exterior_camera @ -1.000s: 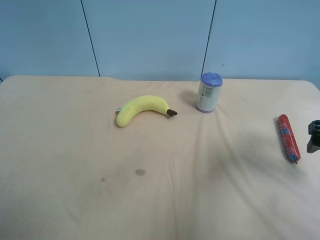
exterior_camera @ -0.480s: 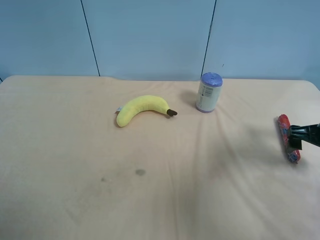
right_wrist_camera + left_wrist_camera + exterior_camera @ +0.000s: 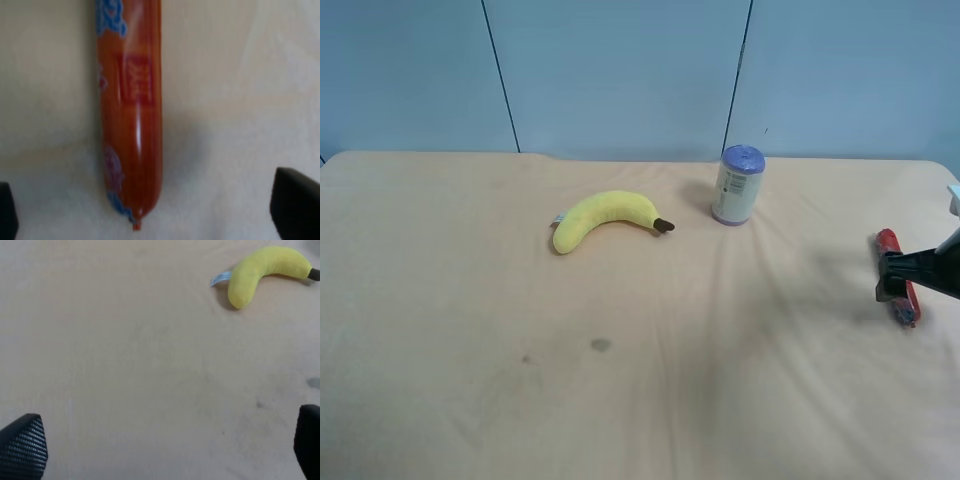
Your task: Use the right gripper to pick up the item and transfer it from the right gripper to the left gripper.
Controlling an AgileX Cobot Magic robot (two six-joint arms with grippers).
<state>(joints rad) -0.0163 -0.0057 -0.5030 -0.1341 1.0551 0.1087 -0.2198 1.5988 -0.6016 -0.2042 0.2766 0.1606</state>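
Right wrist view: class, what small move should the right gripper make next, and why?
Probably lower straight down around the item before closing. The right gripper is open, with a fingertip on each side of the item's end. The item lies flat on the table and is not yet held.

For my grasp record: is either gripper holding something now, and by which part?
Nothing is held. The right gripper is open over the sausage, not touching it; the left gripper is open.

High cam: wide, down across counter (image 3: 620, 420). Right wrist: tight on sausage stick (image 3: 131, 125) ahead of right pincer (image 3: 150, 207). Left wrist: farther off, shares plush banana (image 3: 265, 270) with high cam.
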